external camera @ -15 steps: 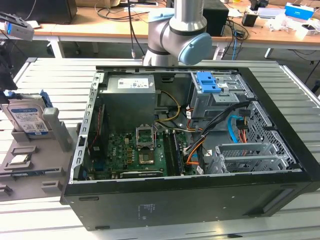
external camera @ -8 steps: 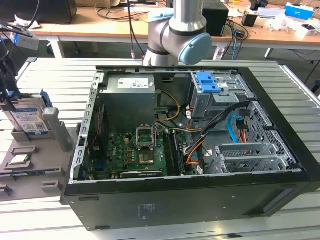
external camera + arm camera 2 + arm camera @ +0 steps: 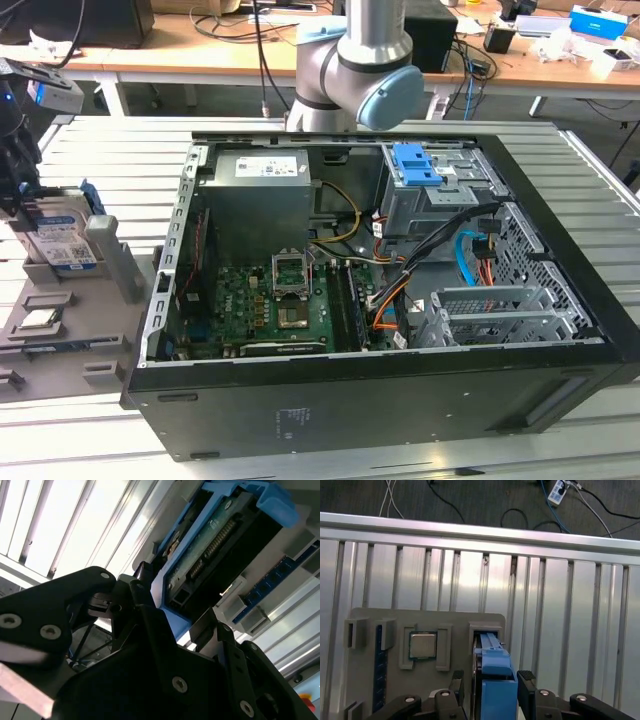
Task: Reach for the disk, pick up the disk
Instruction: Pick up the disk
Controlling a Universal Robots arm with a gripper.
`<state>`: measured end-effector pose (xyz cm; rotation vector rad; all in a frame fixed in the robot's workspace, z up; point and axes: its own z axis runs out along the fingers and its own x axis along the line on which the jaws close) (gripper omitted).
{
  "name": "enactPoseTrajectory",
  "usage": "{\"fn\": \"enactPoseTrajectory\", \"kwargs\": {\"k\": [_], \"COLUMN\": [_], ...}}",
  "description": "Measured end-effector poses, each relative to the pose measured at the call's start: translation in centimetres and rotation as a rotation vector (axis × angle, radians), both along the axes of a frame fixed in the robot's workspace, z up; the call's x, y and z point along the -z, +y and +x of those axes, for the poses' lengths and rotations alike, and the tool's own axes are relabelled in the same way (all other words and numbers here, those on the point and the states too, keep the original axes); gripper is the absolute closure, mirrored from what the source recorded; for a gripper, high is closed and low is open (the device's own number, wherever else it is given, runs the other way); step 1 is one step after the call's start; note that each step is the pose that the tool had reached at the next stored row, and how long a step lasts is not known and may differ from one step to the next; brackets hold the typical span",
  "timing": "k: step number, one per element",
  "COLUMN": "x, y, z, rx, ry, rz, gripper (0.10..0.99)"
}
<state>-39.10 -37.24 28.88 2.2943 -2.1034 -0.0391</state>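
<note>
Has the disk [image 3: 495, 682] between the open fingers [image 3: 526, 681], one beside each broad face, with a gap still to be seen. Places the fingers at the blue frame along the upper edge, not deep on the metal body. Finds the disk upright on edge, seated in a slot of the grey holder [image 3: 461, 640], not yet lifted. Notes a chip [image 3: 422, 645] in a pocket of the same holder, near the slot. Places the holder on the slatted desk [image 3: 570, 630], at the exterior view's left, beside the open case [image 3: 350, 410].

Risks, as judged:
- Could slip on so shallow a grip: smooth plastic under the pads, most of the weight hanging below.
- Could jam if pulled off the slot's line, cocking the disk against the slot walls.
- Could drag the holder up with it, with no clamp on the holder in sight.
- Could jolt the chip out of its pocket on any shift of the holder.
- Could drop onto the slats from a weak pinch and strike the bare board face, exposed in the second wrist view.
</note>
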Motion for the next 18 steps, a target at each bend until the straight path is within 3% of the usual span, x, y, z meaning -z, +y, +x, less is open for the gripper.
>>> {"fn": "enactPoseTrajectory", "kwargs": {"k": [7, 10, 18], "x": [0.02, 0.04, 0.08], "y": [0.0, 0.0, 0.0], "z": [0.0, 0.0, 0.0], "rx": [0.0, 0.0, 0.0], "ry": [0.0001, 0.0001, 0.0], "rz": [0.0, 0.0, 0.0], "gripper": [0.557, 0.714, 0.718]}}
